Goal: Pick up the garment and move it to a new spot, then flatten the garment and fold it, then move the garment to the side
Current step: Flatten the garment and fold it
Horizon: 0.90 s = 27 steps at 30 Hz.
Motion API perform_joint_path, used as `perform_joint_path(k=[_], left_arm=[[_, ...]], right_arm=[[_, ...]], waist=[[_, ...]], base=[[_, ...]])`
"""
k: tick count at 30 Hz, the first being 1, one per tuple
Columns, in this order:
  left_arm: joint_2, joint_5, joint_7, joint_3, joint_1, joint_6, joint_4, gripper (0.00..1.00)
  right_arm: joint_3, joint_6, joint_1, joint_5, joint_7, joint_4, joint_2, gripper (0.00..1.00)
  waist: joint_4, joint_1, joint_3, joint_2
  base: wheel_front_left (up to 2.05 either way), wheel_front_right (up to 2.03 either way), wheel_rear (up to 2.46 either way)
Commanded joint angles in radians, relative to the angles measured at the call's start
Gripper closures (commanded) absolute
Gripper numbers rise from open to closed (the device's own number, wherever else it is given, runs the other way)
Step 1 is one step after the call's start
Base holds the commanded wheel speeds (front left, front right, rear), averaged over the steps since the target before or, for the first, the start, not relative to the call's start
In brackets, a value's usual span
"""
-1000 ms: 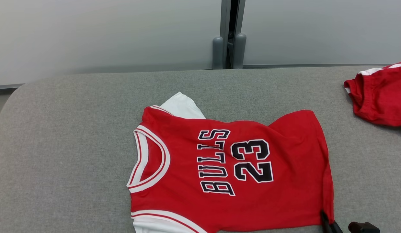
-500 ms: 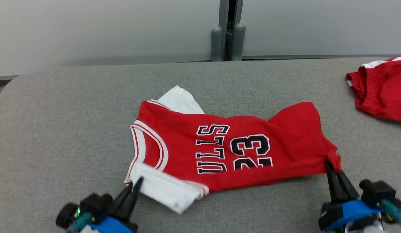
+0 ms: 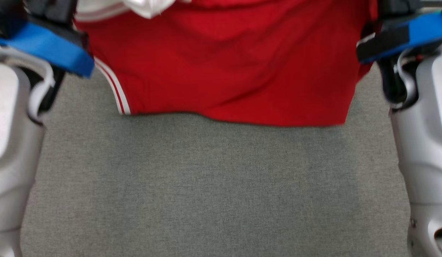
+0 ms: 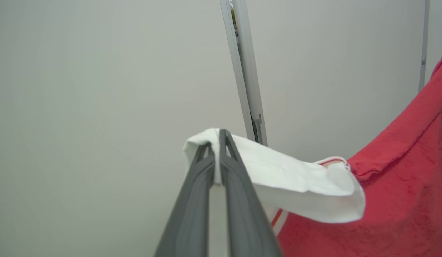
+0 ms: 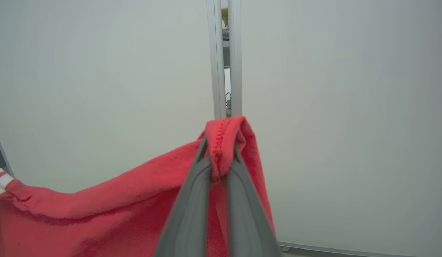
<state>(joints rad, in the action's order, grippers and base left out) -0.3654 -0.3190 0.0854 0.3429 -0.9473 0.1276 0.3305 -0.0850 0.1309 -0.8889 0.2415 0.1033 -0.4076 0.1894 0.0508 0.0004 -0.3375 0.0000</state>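
Garment is held hanging over the grey surface, white sleeve pinched in the closed-tight left claw and red hem corner in the closed-tight right claw; pick-up is judged done, with placing, flattening, folding and siding left.

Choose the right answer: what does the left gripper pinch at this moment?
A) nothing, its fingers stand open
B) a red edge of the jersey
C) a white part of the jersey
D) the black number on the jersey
C: in the left wrist view the left gripper is shut on white cloth of the jersey; the red edge is in the right gripper.
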Motion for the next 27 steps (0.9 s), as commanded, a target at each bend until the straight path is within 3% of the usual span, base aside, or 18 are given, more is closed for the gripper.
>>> perform_joint_path(k=[1,8,14,18,21,27], left_arm=[[-0.003,-0.008,0.005,0.008,-0.073,0.004,0.013,1.00],[-0.007,-0.051,0.040,0.042,-0.454,0.002,0.152,1.00],[0.003,-0.086,0.091,0.091,-0.660,0.002,0.262,1.00],[0.025,-0.131,0.119,0.131,-0.711,0.002,0.296,1.00],[0.010,-0.156,0.131,0.166,-0.709,0.002,0.310,1.00],[-0.006,-0.199,0.167,0.198,-0.567,0.002,0.290,1.00]], right_arm=[[0.008,0.000,-0.074,0.008,-0.005,-0.021,-0.010,1.00],[0.044,0.000,-0.442,0.038,0.007,-0.202,-0.027,1.00],[0.048,0.000,-0.586,0.058,0.062,-0.329,-0.025,1.00],[0.043,0.000,-0.605,0.074,0.087,-0.391,-0.013,1.00],[0.032,0.000,-0.580,0.090,0.099,-0.421,-0.009,1.00],[-0.039,0.000,-0.452,0.125,0.138,-0.397,0.008,1.00]], waist=[[0.015,-0.0004,-0.070,0.0000],[0.026,-0.0004,-0.122,0.0000],[0.031,-0.0004,-0.103,0.0000],[0.022,-0.0004,-0.095,0.0000],[0.016,-0.0004,-0.109,0.0000],[0.002,-0.0004,-0.126,0.0000]], base=[[0.00,0.00,0.00],[0.00,0.00,0.00],[0.00,0.00,0.00],[0.00,0.00,0.00],[0.00,0.00,0.00],[0.00,0.00,0.00]])
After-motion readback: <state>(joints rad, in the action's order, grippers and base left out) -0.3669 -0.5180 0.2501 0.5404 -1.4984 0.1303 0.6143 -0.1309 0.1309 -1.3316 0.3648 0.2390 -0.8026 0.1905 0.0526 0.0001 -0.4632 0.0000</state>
